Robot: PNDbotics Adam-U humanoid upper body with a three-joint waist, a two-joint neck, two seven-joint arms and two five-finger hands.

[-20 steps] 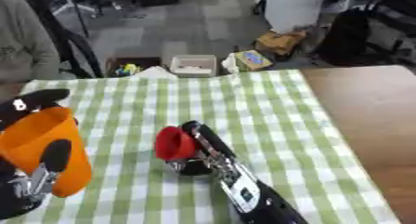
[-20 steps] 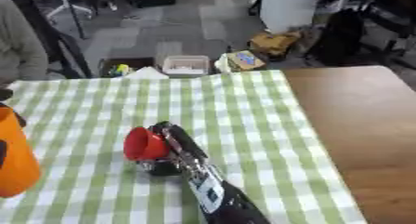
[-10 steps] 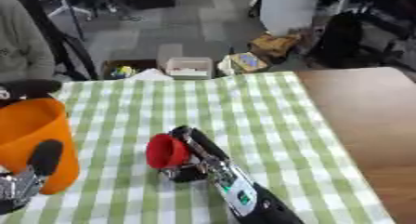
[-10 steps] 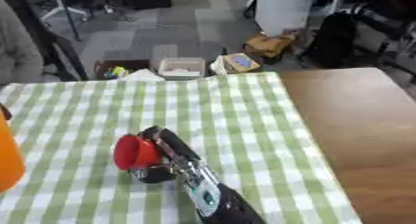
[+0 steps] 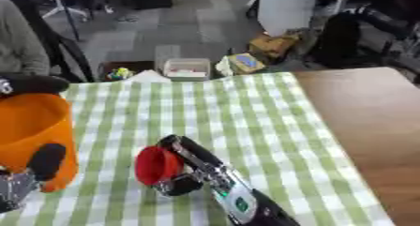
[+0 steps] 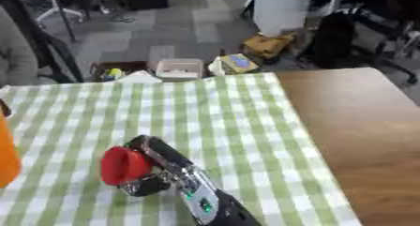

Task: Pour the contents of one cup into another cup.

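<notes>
Both cups held, no pour yet. Right hand point(image 5: 193, 173) curled round small red plastic cup point(image 5: 156, 165); left hand point(image 5: 33, 169) wraps big orange plastic cup point(image 5: 29, 133).

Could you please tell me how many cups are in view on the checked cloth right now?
2: a red cup held by the right hand near the middle, and an orange cup held by the left hand at the left edge.

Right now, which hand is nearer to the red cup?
The right hand: its fingers are curled round the red cup near the cloth's middle. The left hand is off to the cup's left, wrapped round the orange cup.
</notes>
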